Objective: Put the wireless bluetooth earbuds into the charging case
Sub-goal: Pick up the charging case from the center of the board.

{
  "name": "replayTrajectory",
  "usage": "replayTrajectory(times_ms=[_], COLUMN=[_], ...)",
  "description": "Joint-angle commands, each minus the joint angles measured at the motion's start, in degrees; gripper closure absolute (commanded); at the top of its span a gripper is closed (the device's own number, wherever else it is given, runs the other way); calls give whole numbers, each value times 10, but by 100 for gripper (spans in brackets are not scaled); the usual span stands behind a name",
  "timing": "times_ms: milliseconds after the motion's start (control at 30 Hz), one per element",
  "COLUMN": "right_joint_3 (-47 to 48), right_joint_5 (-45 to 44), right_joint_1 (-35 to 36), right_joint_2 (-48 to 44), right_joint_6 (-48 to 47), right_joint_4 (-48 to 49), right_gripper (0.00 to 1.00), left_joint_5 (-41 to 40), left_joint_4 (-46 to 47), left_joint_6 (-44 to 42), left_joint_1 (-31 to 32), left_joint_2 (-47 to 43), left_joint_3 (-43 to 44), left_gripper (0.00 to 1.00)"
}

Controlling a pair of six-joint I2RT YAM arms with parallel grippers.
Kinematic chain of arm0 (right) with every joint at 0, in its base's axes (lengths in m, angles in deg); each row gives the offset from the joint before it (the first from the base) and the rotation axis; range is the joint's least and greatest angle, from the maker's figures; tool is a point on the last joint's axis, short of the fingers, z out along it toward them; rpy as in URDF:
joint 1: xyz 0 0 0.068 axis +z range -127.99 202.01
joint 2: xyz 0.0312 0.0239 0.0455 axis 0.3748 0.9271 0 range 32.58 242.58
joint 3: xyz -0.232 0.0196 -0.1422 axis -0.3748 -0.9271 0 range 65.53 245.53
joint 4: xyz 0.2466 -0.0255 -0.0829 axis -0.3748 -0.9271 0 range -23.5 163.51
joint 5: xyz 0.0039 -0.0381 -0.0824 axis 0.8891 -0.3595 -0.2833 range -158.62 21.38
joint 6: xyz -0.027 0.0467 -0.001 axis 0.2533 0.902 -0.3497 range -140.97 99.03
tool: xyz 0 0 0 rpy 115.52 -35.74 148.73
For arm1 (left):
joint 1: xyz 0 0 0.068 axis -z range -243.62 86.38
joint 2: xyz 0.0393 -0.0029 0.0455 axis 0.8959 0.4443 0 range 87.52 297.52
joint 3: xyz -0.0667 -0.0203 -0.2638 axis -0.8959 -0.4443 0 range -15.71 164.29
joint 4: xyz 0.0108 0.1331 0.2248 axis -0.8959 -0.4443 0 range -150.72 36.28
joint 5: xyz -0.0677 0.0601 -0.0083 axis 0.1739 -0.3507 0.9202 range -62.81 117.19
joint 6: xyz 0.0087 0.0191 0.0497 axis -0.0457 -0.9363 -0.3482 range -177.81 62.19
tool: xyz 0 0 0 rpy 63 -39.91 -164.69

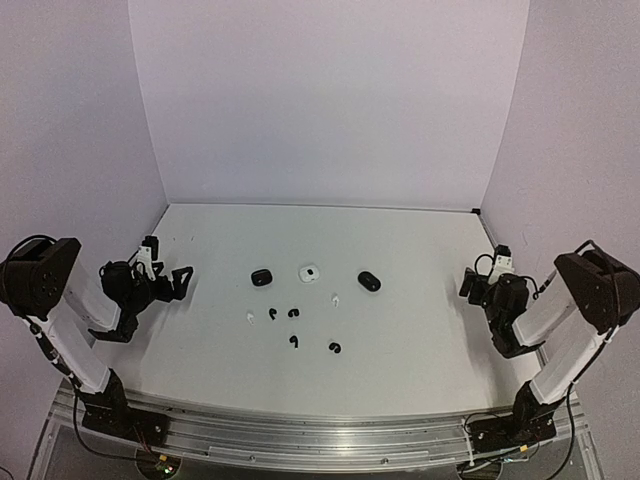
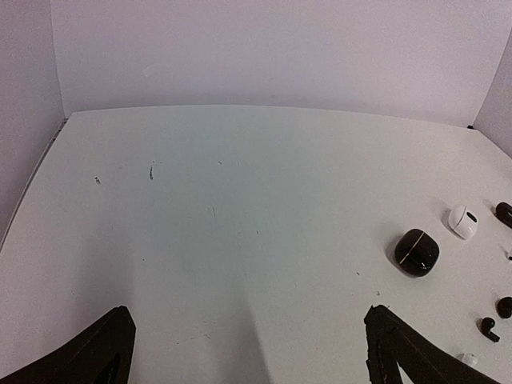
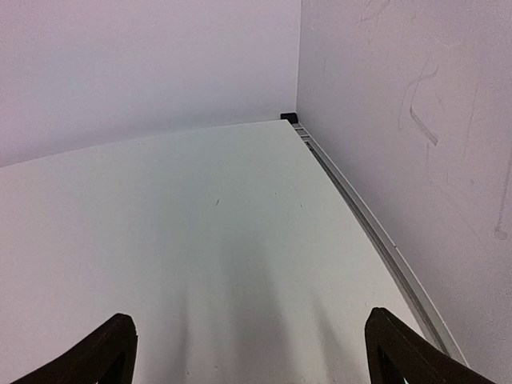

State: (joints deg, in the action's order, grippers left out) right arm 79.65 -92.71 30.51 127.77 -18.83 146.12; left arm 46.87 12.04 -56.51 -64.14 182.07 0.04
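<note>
Both wide open and empty, the left gripper (image 1: 182, 281) and right gripper (image 1: 468, 286) apparently had first to reach the tiny glossy black and white earbuds (image 1: 293, 313).

My jaws are plain black. White worktop (image 1: 420, 330), pale lilac walls (image 1: 330, 100). Two glossy black pebble-shaped cases (image 1: 261, 277), one white pebble-shaped case (image 1: 309, 272), four black comma-shaped earbuds (image 1: 293, 341), two white comma-shaped earbuds (image 1: 249, 317).

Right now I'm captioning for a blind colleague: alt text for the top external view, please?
Three small charging cases sit in a central row: left black case, white case, right black case. Six tiny earbuds lie loose nearer the camera. The left claw and right claw hang open and empty at the sides.
</note>
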Motion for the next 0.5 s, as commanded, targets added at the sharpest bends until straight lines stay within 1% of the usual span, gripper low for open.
replayTrajectory(times_ms=[0,67,100,167,200,233,300,400,467], right_joint_3=[34,110,149,228,259,282,317,373,428], right_joint_5=[28,31,39,84,108,130,174,206,219], right_joint_1=[2,1,1,2,2,4,20,69,99], right_joint_2=[-82,-120,-128,-133,-131,-128,-121,-91,-44], right_joint_6=[-17,0,6,16,26,36,46,26,1], right_joint_4=[-91,-253,-319,-420,-461,-490,-501,-519,-584], right_gripper=[2,2,2,2,2,2,2,2,2], left_joint_5=[-4,3,23,106,174,249,300,324,315], left_joint_4=[2,13,-2,-100,-173,-253,-298,-274,-299], left_joint_6=[-9,-7,-10,-62,-100,-136,-167,-159,-160], left_joint_1=[2,2,2,2,2,2,2,12,39], left_joint_2=[1,-4,-17,-51,-65,-74,-87,-108,-109], left_joint_3=[18,13,18,53,85,118,139,153,192], left_gripper=[0,0,0,0,0,0,0,0,0])
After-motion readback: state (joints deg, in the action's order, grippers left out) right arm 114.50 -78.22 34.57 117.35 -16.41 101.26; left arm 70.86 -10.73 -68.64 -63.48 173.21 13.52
